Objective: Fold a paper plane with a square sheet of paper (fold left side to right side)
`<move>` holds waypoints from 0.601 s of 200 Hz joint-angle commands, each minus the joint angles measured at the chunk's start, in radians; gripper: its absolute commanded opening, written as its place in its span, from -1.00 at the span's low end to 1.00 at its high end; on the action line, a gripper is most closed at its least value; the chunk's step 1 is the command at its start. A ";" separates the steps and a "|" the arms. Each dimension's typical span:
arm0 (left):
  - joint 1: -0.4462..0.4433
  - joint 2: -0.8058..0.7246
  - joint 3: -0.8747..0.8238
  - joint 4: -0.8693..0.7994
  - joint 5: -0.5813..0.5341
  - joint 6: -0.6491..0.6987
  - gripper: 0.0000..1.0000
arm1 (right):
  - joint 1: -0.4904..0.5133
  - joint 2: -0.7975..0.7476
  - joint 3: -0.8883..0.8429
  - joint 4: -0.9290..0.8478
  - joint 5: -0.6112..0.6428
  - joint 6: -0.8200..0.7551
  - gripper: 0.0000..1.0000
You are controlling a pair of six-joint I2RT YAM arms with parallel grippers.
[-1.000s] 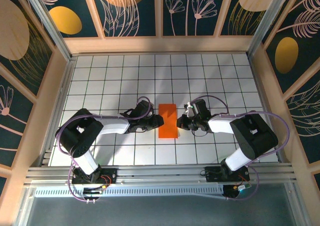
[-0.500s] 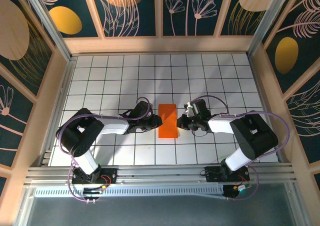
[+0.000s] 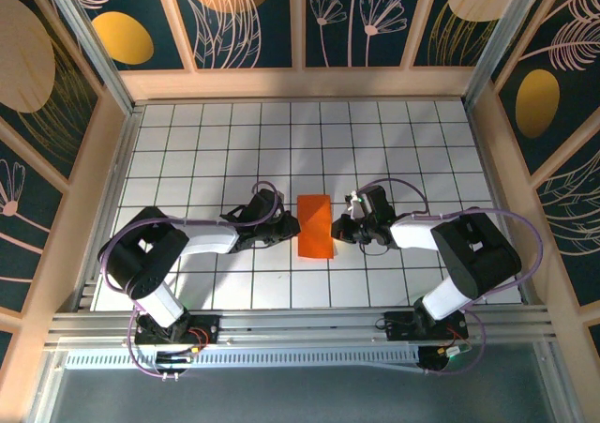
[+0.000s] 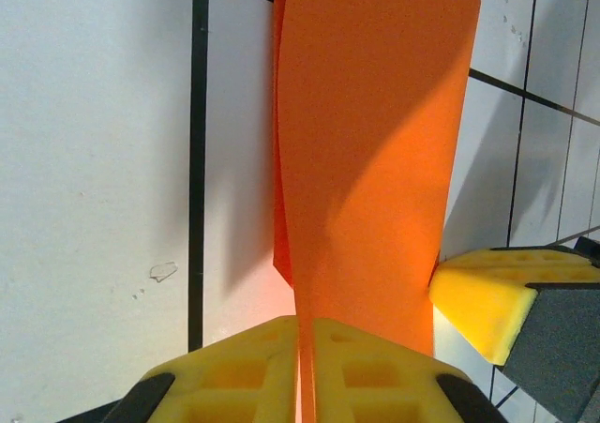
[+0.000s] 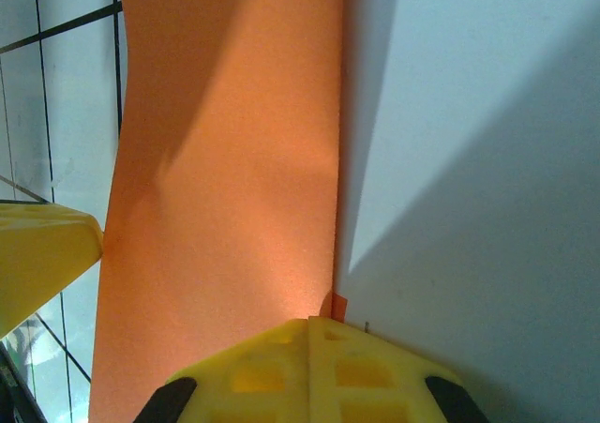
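The square sheet of paper [image 3: 315,226] is bright orange and lies folded into a narrow upright rectangle on the white tiled floor, between the two arms. My left gripper [image 3: 293,226] is at its left edge. In the left wrist view its yellow fingers [image 4: 375,357] are shut on the paper [image 4: 375,142], and a thin orange strip runs between them. My right gripper [image 3: 337,228] is shut, its tips [image 5: 309,322] resting at the right edge of the paper [image 5: 234,160]. A small orange corner pokes out beside them. The paper plane is out of view.
The tiled floor [image 3: 187,151] is ringed by a wooden frame [image 3: 300,83] with patterned panels behind it. Both arm bases sit on the metal rail [image 3: 300,327] at the near edge. Each wrist view shows the other gripper's yellow finger [image 4: 487,296] [image 5: 42,254] across the paper.
The left gripper's jaws have closed on the paper's left edge. The right gripper and the paper have stayed where they were.
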 commanded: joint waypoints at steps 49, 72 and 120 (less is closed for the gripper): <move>-0.003 -0.015 -0.014 0.023 -0.008 -0.012 -0.96 | -0.007 -0.025 0.014 -0.038 0.029 -0.034 -1.00; -0.003 -0.020 -0.014 0.027 -0.004 -0.019 -1.00 | -0.007 -0.083 0.007 -0.050 0.073 -0.051 -0.74; -0.004 -0.037 -0.017 0.037 0.005 -0.039 -1.00 | -0.003 -0.239 -0.012 -0.109 0.183 -0.128 -0.05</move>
